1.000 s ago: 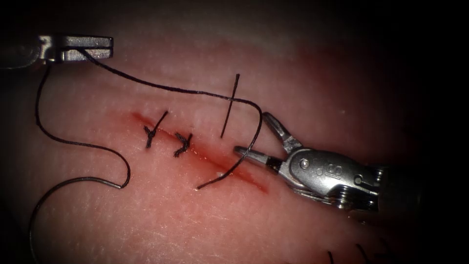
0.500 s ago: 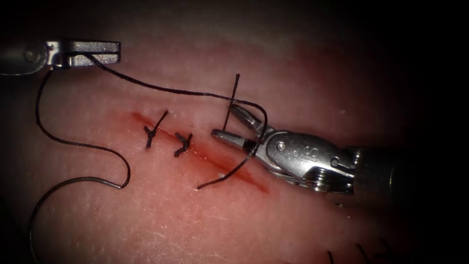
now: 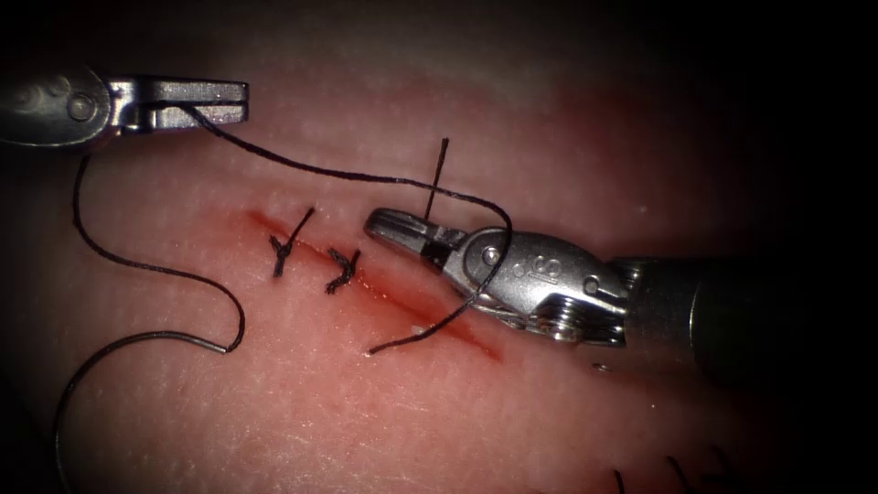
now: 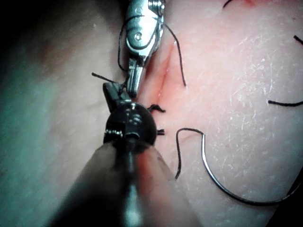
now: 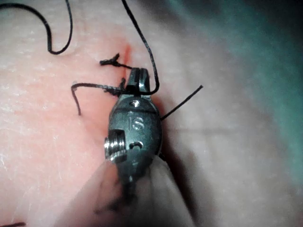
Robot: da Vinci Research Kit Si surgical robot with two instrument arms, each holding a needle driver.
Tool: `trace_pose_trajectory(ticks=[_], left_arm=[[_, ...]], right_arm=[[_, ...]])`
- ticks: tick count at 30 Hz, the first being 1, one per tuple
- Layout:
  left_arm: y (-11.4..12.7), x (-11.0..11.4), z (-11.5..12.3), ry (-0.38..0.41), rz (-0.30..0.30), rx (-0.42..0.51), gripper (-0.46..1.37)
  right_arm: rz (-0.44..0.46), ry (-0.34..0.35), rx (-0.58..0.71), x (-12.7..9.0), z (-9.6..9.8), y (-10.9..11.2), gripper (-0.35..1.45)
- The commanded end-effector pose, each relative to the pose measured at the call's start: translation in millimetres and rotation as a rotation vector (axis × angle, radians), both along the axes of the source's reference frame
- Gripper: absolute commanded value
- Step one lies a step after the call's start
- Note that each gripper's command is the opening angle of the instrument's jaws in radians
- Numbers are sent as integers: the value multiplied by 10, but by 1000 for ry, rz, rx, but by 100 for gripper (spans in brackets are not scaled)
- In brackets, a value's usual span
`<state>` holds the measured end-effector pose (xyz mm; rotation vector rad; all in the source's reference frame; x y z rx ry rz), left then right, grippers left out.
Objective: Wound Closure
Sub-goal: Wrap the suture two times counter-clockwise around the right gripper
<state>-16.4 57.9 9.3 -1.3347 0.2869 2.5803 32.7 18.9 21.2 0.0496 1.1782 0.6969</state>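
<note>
The cut [image 3: 412, 306] runs slantwise across the tissue [image 3: 567, 137], with two knotted stitches [image 3: 282, 247] [image 3: 341, 270] at its upper left end. At the upper left, my left tool [image 3: 240, 101] is shut on the thread [image 3: 311, 166]. From there the thread crosses over my right tool's wrist and runs across the cut to the skin below it. My right tool [image 3: 380, 224] is shut near the thread's short tail [image 3: 437, 174], above the cut. The curved needle [image 3: 137, 337] lies free on the tissue left of the cut, also seen as the needle [image 4: 227, 187]. The right jaws [image 5: 138, 80] hold nothing.
Red fluid [image 3: 457, 329] lines the open lower part of the cut. The slack thread [image 3: 137, 267] snakes over the tissue at the left, from the left tool down to the needle. Cut thread ends [image 3: 677, 471] lie at the bottom right edge.
My right tool slid left under the thread loop and closed its open jaws near the short tail. The left tool shifted a little to the right with the thread.
</note>
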Motion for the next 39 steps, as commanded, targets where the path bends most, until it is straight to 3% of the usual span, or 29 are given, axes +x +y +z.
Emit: trace_pose_trajectory(ticks=[1,12,20,29,39], left_arm=[[0,-1,0,0,0,1,-35],[7,-5,26,-16,6,-2,-35],[13,0,54,-24,13,-8,-35],[3,0,81,-2,17,-17,-35],[-22,-27,107,32,37,-18,-35]], right_arm=[[-6,10,10,5,-1,2,-35],[-56,52,5,31,-12,5,-35],[-73,72,-7,25,-21,-2,-35],[-53,128,-51,7,-48,-1,-35],[-28,158,-79,11,-62,9,-35]])
